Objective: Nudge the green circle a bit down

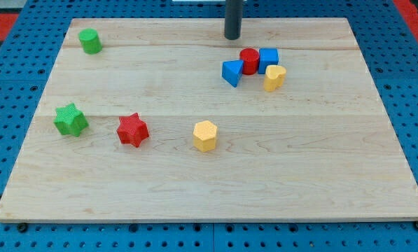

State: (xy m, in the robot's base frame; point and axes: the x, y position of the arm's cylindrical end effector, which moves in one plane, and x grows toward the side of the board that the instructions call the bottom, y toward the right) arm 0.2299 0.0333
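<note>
The green circle [90, 41] is a small green cylinder near the top left corner of the wooden board [209, 175]. My tip [232, 36] is the lower end of a dark rod at the view's top, right of centre. It stands far to the right of the green circle, about level with it, and touches no block. The nearest blocks to my tip are the cluster just below and right of it.
A cluster sits at the upper right: a blue triangle [232, 72], a red cylinder [249, 61], a blue cube [268, 59] and a yellow block [274, 78]. A green star [71, 120], a red star [132, 129] and a yellow hexagon [204, 136] lie lower down.
</note>
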